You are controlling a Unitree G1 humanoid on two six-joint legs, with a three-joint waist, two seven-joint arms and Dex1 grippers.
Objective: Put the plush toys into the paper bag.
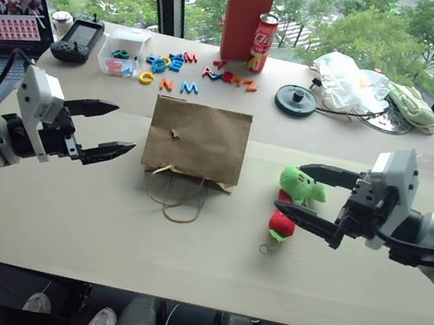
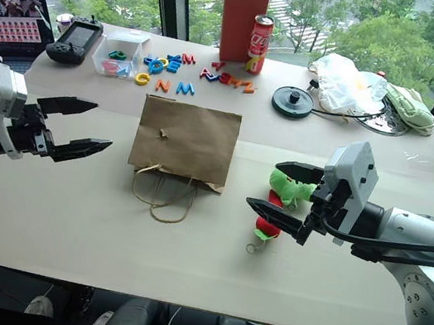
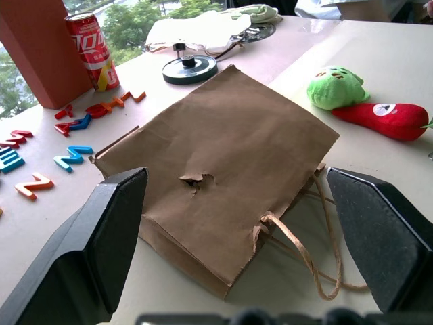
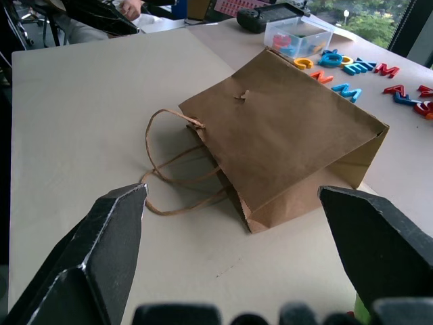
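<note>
The brown paper bag point(image 1: 196, 140) lies flat on the table's middle, its cord handles point(image 1: 178, 193) spilling toward the near edge. To its right lie the plush toys: a green one point(image 1: 301, 184) touching a smaller red one point(image 1: 280, 222) with a key ring. My right gripper point(image 1: 288, 187) hangs open over these two, pointing left, with nothing held. Left of the bag, my left gripper point(image 1: 124, 128) stands open and empty, pointing toward the bag point(image 3: 223, 169). The left wrist view also shows the green toy point(image 3: 335, 87) and the red toy point(image 3: 385, 118) beyond the bag.
At the back stand an orange box point(image 1: 249, 12) and a red can point(image 1: 263, 43), with plastic letters point(image 1: 171, 62), a clear tub point(image 1: 122, 57) and a black disc point(image 1: 296, 100). A clear plastic bag point(image 1: 345, 80) and pale green cloth point(image 1: 412, 104) lie back right. A laptop point(image 1: 6, 24) sits far left.
</note>
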